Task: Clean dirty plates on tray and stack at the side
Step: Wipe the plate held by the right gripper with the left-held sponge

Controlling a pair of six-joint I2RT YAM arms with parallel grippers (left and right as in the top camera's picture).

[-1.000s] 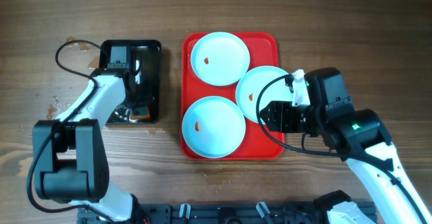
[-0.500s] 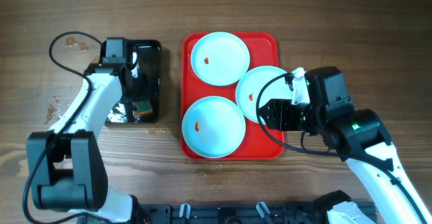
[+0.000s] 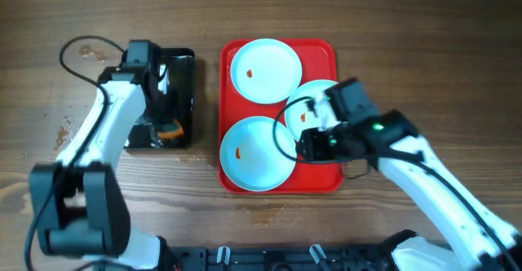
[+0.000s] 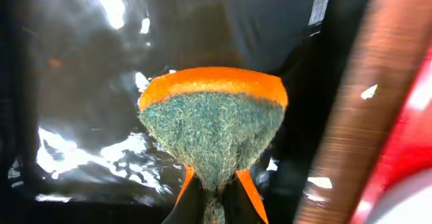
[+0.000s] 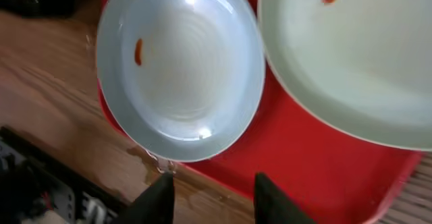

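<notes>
Across the red tray (image 3: pixel 325 55) lie three plates (image 3: pixel 265 71), all on it and none yet stacked beside it. Off the tray's left edge sits the black tray (image 3: pixel 181 67), where the left gripper (image 4: pixel 209 200) is clamped on an orange-and-green sponge (image 4: pixel 212 119). Over the tray's near-right corner hangs the right gripper (image 5: pixel 214 187), jaws wide and empty. Wiping probably comes next. The near plate (image 3: pixel 259 157), with its smear (image 3: pixel 237 152), lies in the tray's left half, on the sponge arm's side.
</notes>
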